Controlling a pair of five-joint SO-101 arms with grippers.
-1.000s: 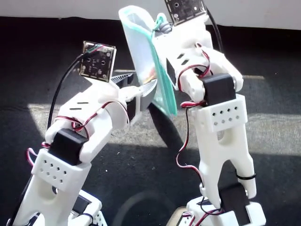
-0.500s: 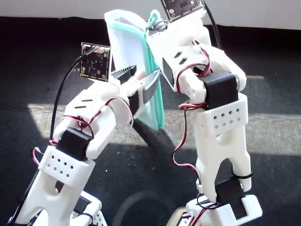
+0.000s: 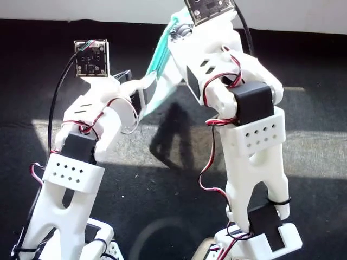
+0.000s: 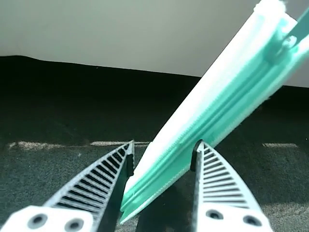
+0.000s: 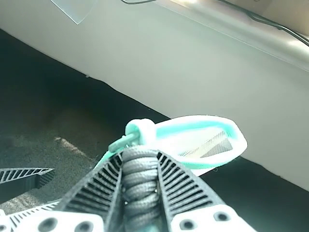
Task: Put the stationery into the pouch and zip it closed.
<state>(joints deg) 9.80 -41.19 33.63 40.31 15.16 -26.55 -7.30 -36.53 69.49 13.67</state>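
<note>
— So, where is the pouch (image 3: pixel 157 76) right now?
— It is hanging in the air above the dark, cloth-covered table (image 3: pixel 303 65), held by the right arm. It is slanting from high up by the right arm down toward the left arm. From the overhead camera it is showing edge-on, as a thin white and teal strip.
— What is the right gripper (image 5: pixel 140 157) doing?
— It is sitting at the top of the overhead view, clenching its fingers on a dark ribbed piece at the pouch's upper end, just beside the zipper pull (image 5: pixel 136 131). Past the fingertips, the pouch's end is showing as a teal-rimmed loop.
— And the left gripper (image 4: pixel 163 147)?
— It is meeting the pouch's lower end. Its two ribbed fingers (image 4: pixel 113 181) are standing one on each side of the pouch. Both tips are spread loosely around it, so it is not grasping the pouch.
— Can you tell what is lying inside?
— No, I cannot tell.
— Anything else around?
— A band of sunlight (image 3: pixel 314 146) is crossing the table, and a pale wall (image 4: pixel 120 29) is rising behind it.
</note>
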